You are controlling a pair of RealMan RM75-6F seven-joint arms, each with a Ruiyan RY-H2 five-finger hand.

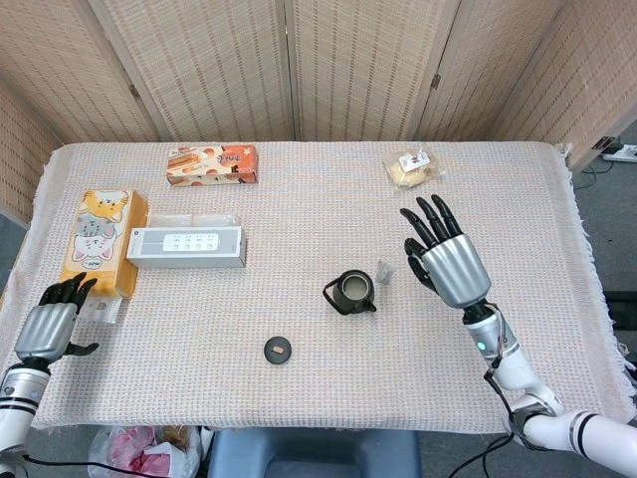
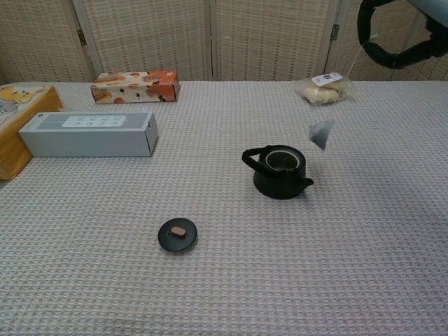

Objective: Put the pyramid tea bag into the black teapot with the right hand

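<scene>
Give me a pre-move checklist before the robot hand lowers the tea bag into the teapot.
1. Tea bag hangs off the table by its string from the right robot hand: ok.
2. Teapot open, lid lying apart on the cloth: ok.
3. Teapot upright: ok.
4. Tea bag over the pot's opening: not ok, it hangs to the right of the pot in the chest view.
5. How firmly the string is pinched: cannot tell.
6. Left robot hand far from the pot, near the table's edge: ok.

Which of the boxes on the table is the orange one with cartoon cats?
The yellow-orange cat box at the table's left edge, beside the long white box. The third, the red snack box, lies near the back edge.
</scene>
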